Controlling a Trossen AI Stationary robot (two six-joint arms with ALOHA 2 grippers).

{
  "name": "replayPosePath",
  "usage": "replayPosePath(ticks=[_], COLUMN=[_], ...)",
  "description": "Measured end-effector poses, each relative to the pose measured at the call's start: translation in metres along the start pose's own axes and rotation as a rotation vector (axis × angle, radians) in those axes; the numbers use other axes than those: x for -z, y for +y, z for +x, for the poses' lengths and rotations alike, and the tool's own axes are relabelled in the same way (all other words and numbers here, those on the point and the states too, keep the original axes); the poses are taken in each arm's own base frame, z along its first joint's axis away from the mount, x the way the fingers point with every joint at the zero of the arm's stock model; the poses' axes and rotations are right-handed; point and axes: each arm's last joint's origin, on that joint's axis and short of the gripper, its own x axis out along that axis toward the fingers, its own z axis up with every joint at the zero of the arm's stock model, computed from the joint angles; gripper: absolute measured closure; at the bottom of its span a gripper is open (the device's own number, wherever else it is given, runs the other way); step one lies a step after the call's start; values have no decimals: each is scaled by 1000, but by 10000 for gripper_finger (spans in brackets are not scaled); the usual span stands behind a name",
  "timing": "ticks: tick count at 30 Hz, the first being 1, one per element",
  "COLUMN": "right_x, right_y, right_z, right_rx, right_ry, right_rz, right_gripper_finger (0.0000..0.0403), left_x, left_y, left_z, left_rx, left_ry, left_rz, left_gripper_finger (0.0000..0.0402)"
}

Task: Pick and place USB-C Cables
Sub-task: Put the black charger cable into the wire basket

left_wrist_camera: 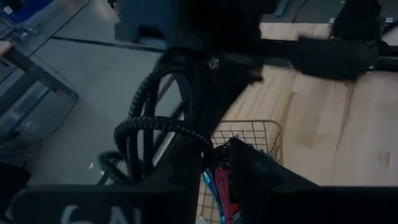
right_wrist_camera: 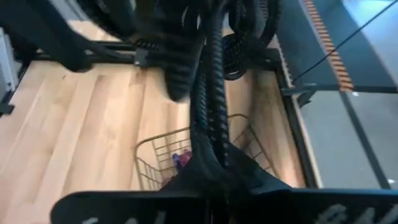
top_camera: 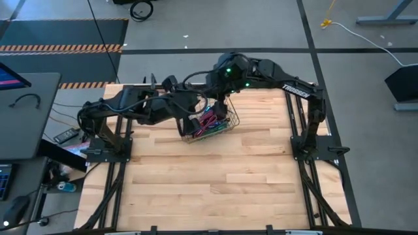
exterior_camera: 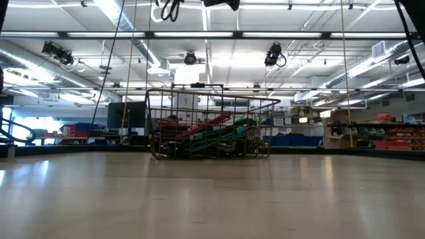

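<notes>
My two dark arms meet above the gold wire basket (top_camera: 210, 125), which stands on the pale wooden table (top_camera: 209, 189) in the upper middle of the high view. The thin, bundled USB-C cables (top_camera: 210, 121), magenta, green and dark, lie heaped inside it; in the low view they fill its lower half, a red-magenta strand (exterior_camera: 202, 126) lying across the green ones (exterior_camera: 232, 130). I see no cable out on the bare boards.

My left gripper (top_camera: 193, 112) reaches in from the left of the frame and hangs over the basket's left rim. My right gripper (top_camera: 221, 91) comes from the upper right and is high above the basket's far edge. In both wrist views cable sheathing and my own housing partly block the fingertips, so I cannot tell whether either gripper, the left slightly open and the right shut, carries anything.

I judge the step in hand to be work over the basket, whether reaching for a bundle, letting one go or passing one between my grippers; which, I cannot say. The next move calls for care: the two wrists are crowded close together, and the cables are tangled, so a lift may drag neighbours along.
</notes>
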Motion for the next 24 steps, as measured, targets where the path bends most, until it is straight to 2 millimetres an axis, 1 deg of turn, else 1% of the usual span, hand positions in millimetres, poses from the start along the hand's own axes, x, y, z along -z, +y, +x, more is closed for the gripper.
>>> replayPosePath(ticks=[3,7,11,14,20,22,24], right_x=[-1,-2,0,4,11,13,16], right_y=[-4,-9,-14,-15,-17,-16,-15], right_z=[-16,-43,-73,-90,-121,-126,-127], right_rx=[28,81,151,202,288,290,269], right_ry=[-26,-69,-90,-87,-81,-79,-61], right_rz=[5,12,28,38,57,69,71], right_gripper_finger=[390,390,390,390,390,390,390], left_x=[0,-2,-8,-11,-9,-6,1], left_y=[1,2,2,3,11,13,16], left_z=[1,1,1,2,4,5,7], left_rx=[-4,-22,-48,-56,-97,-114,-130], left_ry=[-1,-18,-65,-84,-68,-40,18], left_rz=[1,17,43,52,41,33,19], left_gripper_finger=[300,278,251,236,228,228,228])
